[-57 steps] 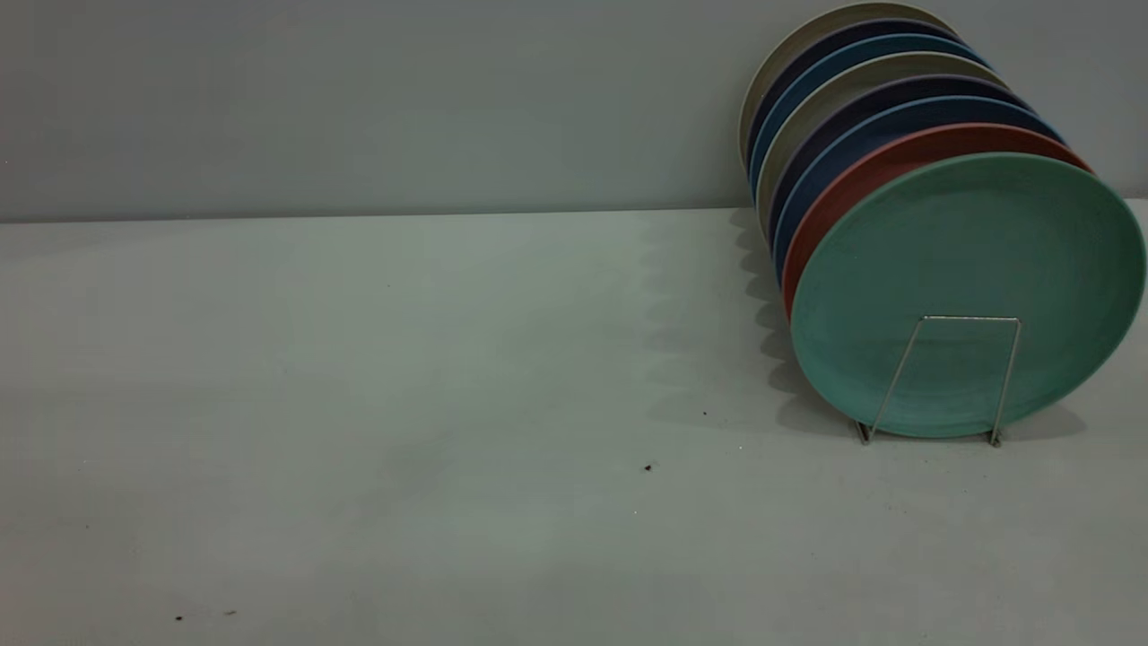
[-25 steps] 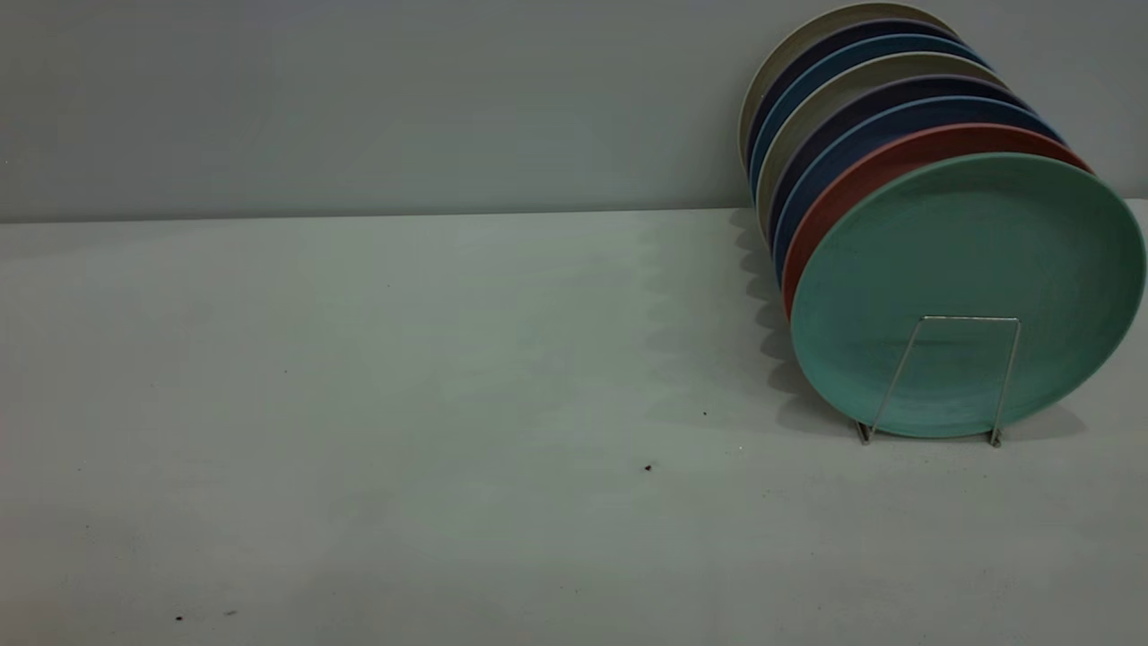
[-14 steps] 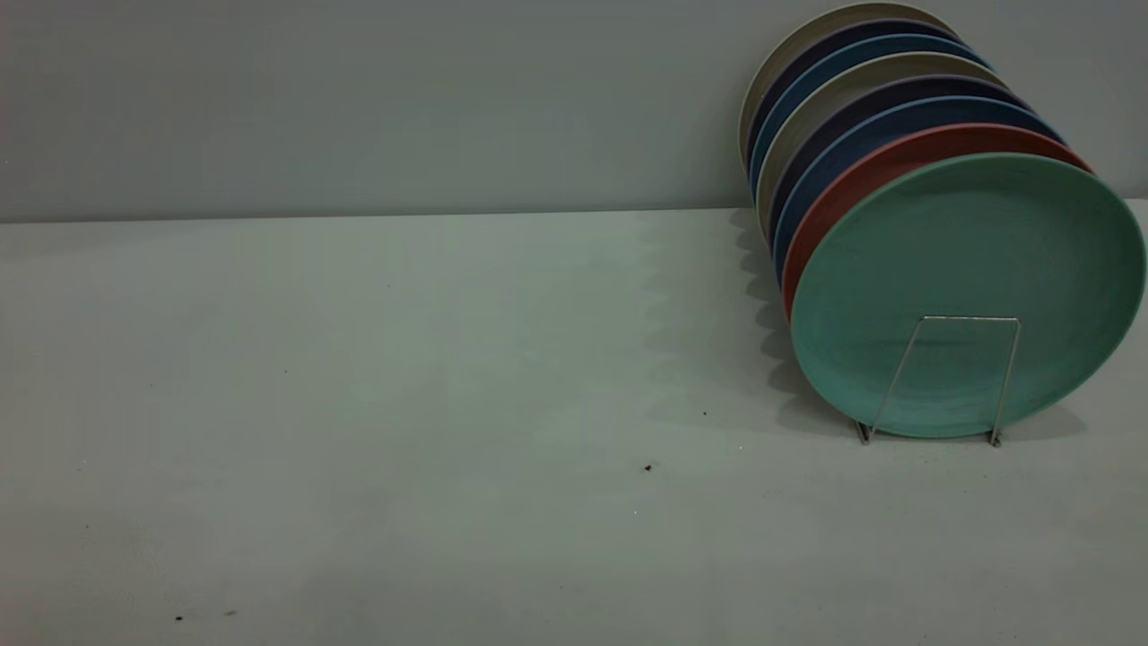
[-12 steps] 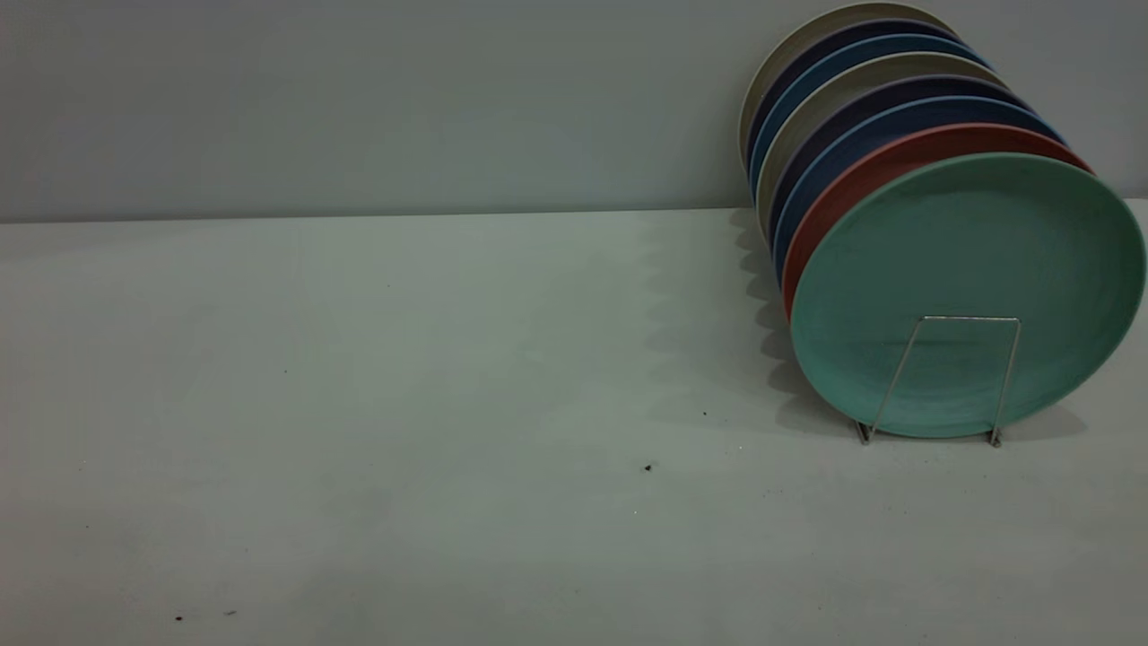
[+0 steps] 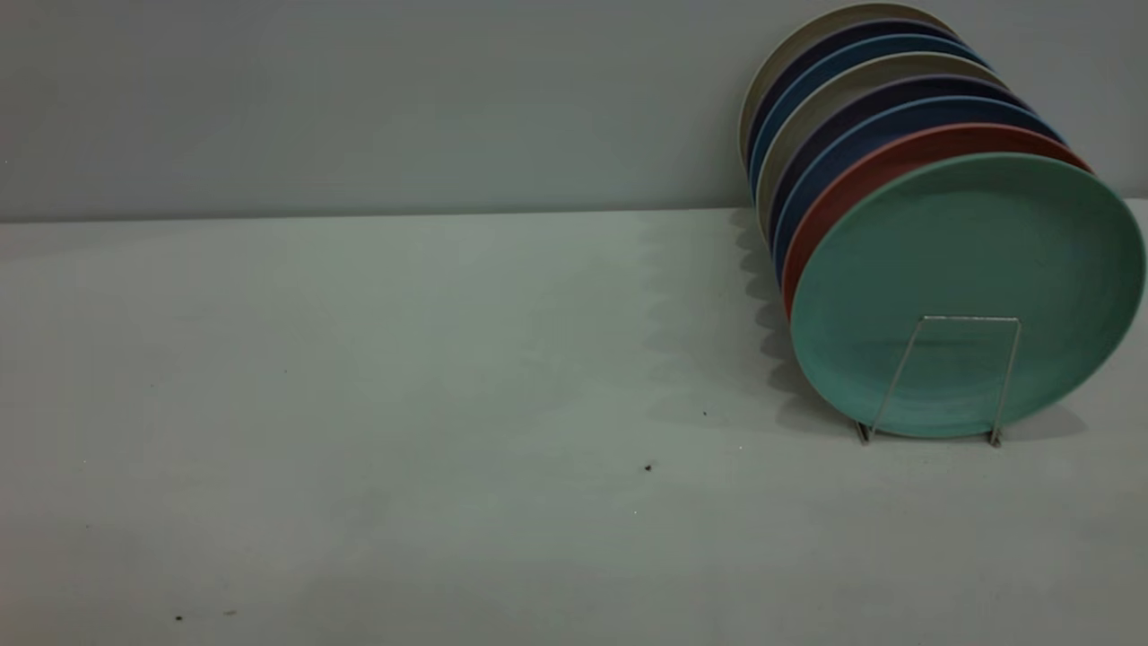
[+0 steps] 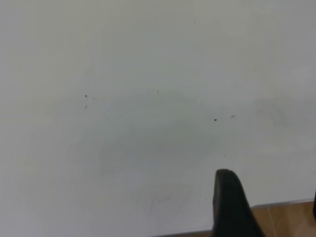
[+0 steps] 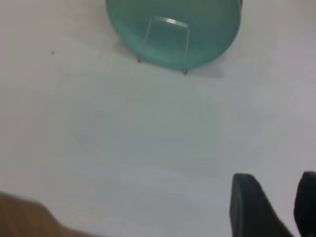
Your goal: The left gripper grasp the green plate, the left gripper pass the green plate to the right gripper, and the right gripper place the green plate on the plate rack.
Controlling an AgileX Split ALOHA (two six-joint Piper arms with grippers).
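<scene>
Altogether eight plates stand on edge in the plate rack [image 5: 958, 377] on the tabletop [image 5: 404, 404], the green plate [image 5: 969, 269] frontmost, face toward the exterior camera, one wire loop before it. Right pincer [image 7: 274, 207] hangs released, grasping nothing, well apart from the rack. Left pincer [image 6: 266, 207] shows one finger; it is mostly open and empty.

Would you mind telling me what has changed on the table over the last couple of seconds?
Nothing visibly changed. The green plate stands at the front of the plate rack, ahead of the salmon-pink plate, exactly as before, and neither arm enters the exterior view.
</scene>
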